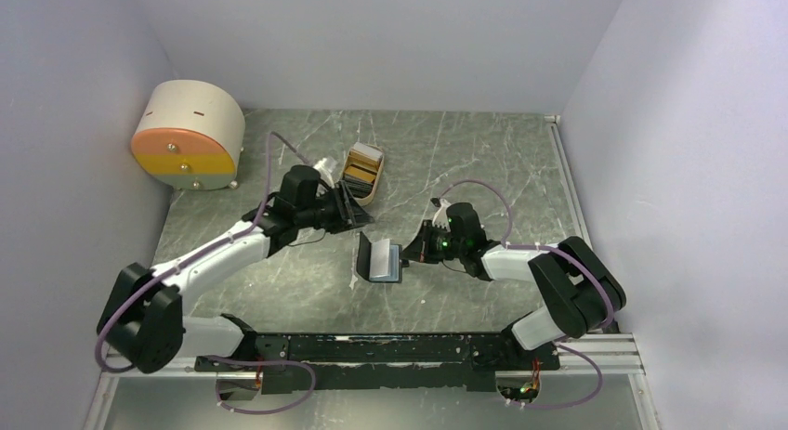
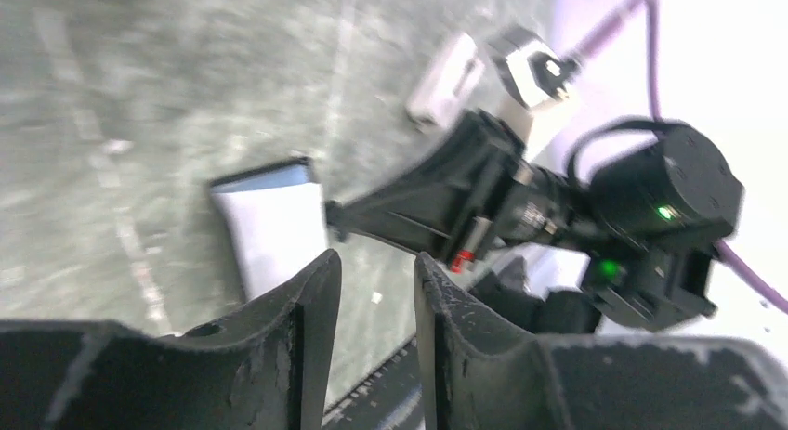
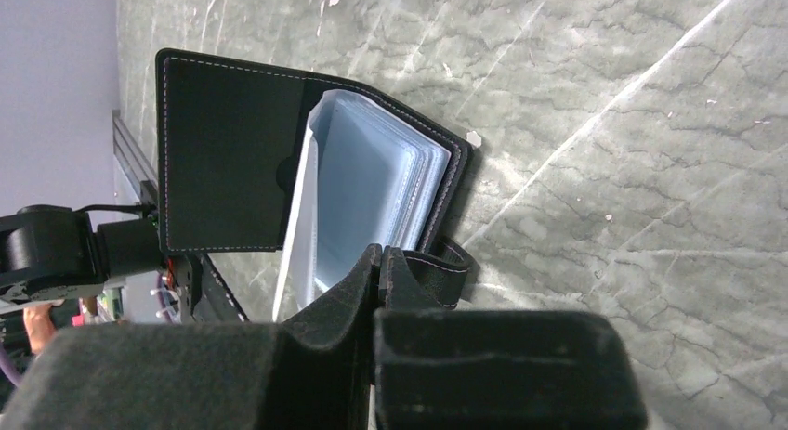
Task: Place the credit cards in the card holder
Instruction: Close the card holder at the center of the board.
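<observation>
The right pincer (image 3: 376,277) pinches the card holder (image 1: 381,261) open on the desk (image 1: 483,161). The credit cards (image 1: 364,162) sit in a beige tray (image 1: 364,199) just beyond the holder. The left pincer (image 2: 376,300), narrowly parted and empty, should probably lift one card by its edge.

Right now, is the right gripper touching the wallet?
Touching. The right wrist view shows the right gripper shut on the edge of the open wallet, with no gap between them.

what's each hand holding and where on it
Right hand pinches the open card holder by its edge beside the tab; left hand holds nothing.
</observation>
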